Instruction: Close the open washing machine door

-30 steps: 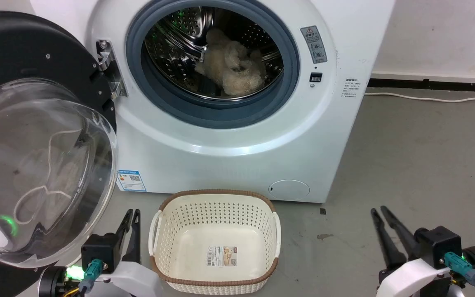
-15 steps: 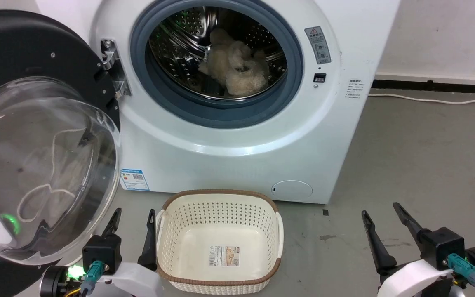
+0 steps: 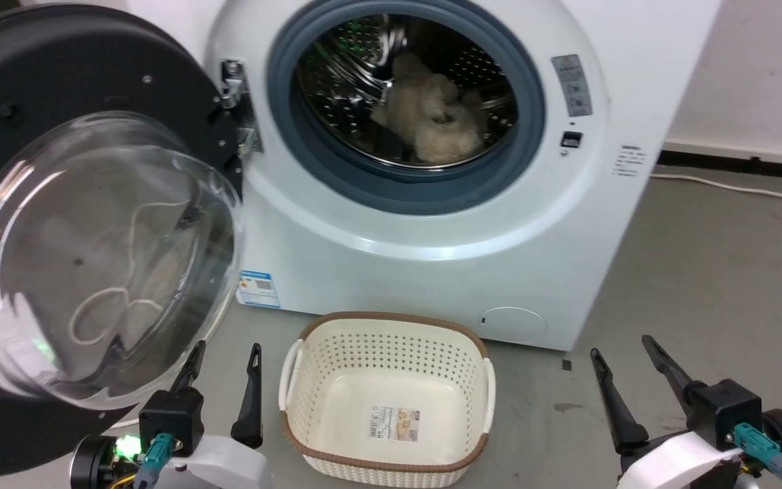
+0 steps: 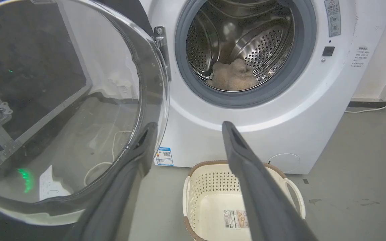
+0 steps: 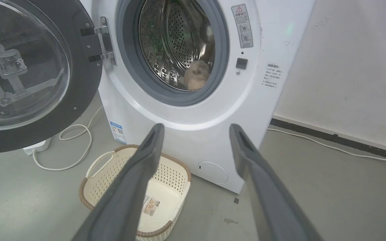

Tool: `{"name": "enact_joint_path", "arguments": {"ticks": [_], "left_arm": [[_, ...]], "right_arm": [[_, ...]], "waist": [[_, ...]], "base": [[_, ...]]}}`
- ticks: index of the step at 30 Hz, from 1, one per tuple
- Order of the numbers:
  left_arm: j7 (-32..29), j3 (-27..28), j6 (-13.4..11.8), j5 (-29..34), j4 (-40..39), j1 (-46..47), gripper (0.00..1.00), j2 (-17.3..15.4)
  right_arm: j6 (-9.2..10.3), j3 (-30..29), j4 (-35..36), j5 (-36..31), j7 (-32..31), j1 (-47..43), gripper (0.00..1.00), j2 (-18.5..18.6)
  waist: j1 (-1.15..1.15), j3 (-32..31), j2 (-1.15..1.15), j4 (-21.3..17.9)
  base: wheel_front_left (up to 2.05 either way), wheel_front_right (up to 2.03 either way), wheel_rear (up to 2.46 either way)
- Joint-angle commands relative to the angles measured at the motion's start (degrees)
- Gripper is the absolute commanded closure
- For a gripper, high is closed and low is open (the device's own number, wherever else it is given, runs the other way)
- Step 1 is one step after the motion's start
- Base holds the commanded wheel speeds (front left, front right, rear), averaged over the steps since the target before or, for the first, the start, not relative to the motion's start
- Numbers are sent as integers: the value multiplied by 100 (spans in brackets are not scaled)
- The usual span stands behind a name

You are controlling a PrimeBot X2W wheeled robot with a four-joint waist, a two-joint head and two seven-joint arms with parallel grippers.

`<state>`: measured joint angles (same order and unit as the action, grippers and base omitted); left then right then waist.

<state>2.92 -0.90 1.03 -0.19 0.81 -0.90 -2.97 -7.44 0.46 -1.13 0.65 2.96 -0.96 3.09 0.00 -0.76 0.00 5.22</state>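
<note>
Left tool and right tool now spread wide and empty; a second ago both were narrow. Head camera has swung left. Washing machine door hangs fully open on the washing machine hinge, near my left tool, untouched. Judged: readying a push.

The washing machine door hangs wide open on the left, its glass bowl bulging out close over the left gripper. A cream basket blocks the floor just before the washing machine. The machine's round mouth stands unobstructed, and bare grey floor stretches away right of the basket.
</note>
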Motion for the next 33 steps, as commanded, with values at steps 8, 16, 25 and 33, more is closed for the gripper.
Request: {"name": "enact_joint_path", "arguments": {"ticks": [8,16,25,33], "left_arm": [[148,26,7,-58,-17,-41,0,-33],[232,47,-16,-84,-69,-97,0,-26],[339,86,-15,-110,-100,-157,0,-20],[435,115,7,-110,-116,-186,0,-20]], "right_arm": [[-1,189,-129,122,143,-18,0,-6],[-2,357,-252,126,227,80,0,18],[-2,519,-364,160,335,121,0,45],[-2,600,-431,182,431,94,0,51]], "waist": [[0,6,0,310],[0,28,0,495],[0,15,0,701],[0,1,0,882]], "base": [[0,0,0],[0,0,0],[0,0,0],[0,0,0]]}}
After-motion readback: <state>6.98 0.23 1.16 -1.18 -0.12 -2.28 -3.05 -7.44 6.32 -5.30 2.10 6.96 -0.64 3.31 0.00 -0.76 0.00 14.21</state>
